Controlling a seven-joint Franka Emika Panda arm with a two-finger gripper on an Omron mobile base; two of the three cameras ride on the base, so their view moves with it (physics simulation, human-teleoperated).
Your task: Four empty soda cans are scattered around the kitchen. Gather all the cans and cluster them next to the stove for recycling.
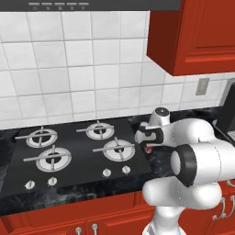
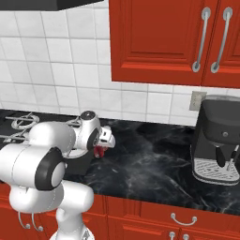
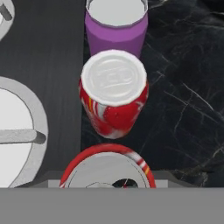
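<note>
In the hand view, a pink-purple soda can [image 3: 116, 33] and a red soda can [image 3: 113, 98] stand upright in a row on the black marbled counter, right at the edge of the stove [image 3: 52, 65]. A second red soda can [image 3: 107, 168] sits closest to the camera, in line with them, with my gripper [image 3: 107, 178] shut around it. From the base views, the gripper [image 1: 148, 143] hangs low at the right edge of the stove [image 1: 69, 151], and the held red can [image 2: 99, 151] peeks out below the hand. Whether this can touches the counter cannot be told.
A silvery ring burner [image 3: 17, 131] lies just left of the cans. Bare marbled countertop [image 2: 150, 164] stretches right to a dark coffee machine [image 2: 218, 145]. Red upper cabinets [image 1: 197, 32] hang above, and the white tiled wall is behind.
</note>
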